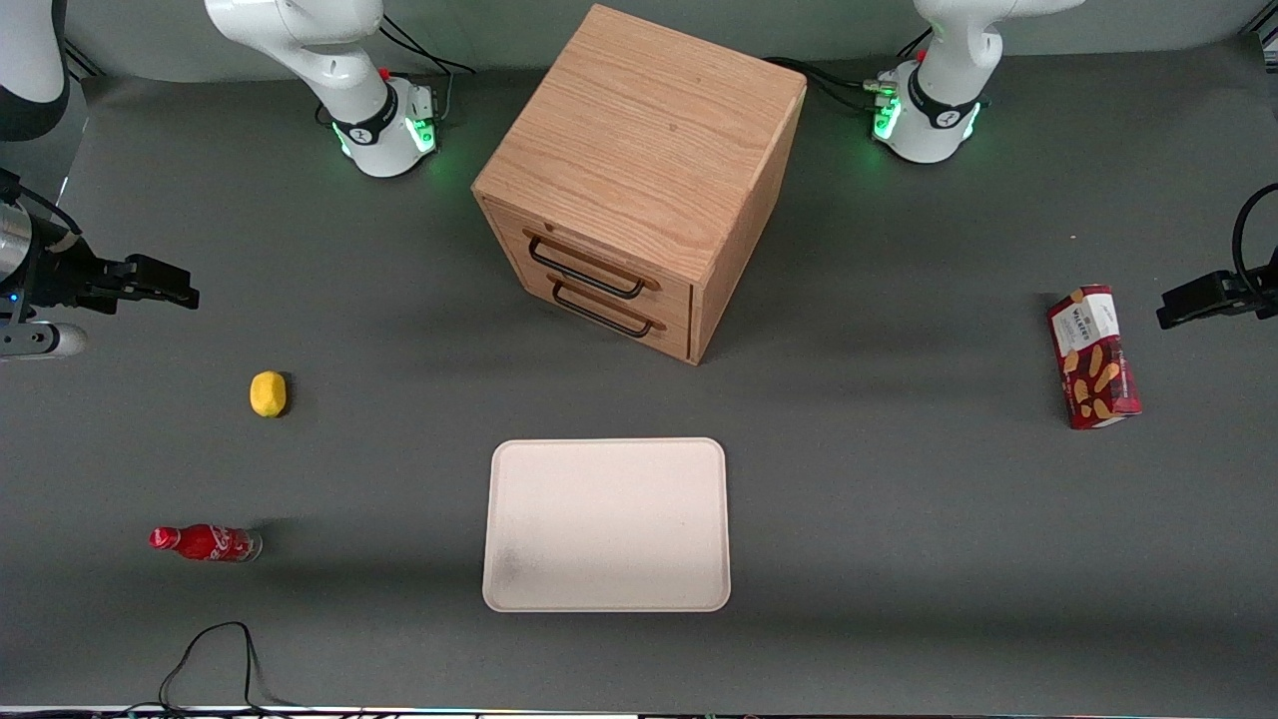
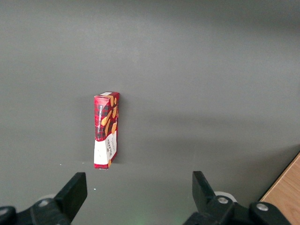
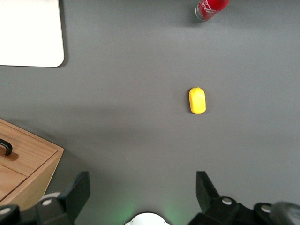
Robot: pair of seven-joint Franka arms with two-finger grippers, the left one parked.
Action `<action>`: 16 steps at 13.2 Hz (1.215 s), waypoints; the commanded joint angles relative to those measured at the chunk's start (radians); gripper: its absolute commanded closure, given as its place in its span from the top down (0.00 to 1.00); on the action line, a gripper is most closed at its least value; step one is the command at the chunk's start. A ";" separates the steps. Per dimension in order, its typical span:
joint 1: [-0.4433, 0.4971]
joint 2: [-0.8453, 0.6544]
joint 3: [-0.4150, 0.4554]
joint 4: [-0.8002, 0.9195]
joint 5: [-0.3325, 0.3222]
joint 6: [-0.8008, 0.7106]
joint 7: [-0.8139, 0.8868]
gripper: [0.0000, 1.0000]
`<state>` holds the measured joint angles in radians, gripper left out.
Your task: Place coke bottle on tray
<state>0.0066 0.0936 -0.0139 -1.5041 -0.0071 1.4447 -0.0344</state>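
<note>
Gripper point(image 1: 185, 290) raised at the working arm's end of the table point(image 1: 899, 519), fingers point(image 3: 75, 192) spread. Open table between coke bottle point(image 1: 207, 542) and tray point(image 1: 606, 524); only a lemon point(image 1: 268, 393) nearby, wooden cabinet point(image 1: 639, 180) well apart.

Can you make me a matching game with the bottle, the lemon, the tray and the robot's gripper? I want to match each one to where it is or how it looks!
Things:
1. coke bottle
2. lemon
3. tray
4. gripper

Clues:
A. cream-white, flat, nothing on it, in front of the drawer cabinet
B. open, up above the table, holding nothing
C. red, lying on its side on the table
D. small and yellow, farther from the front camera than the bottle

Pairs: 1-C, 2-D, 3-A, 4-B
</note>
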 commanded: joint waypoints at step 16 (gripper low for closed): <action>0.016 0.044 -0.027 0.090 -0.005 -0.038 -0.022 1.00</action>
<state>0.0207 0.1077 -0.0288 -1.4702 -0.0072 1.4328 -0.0362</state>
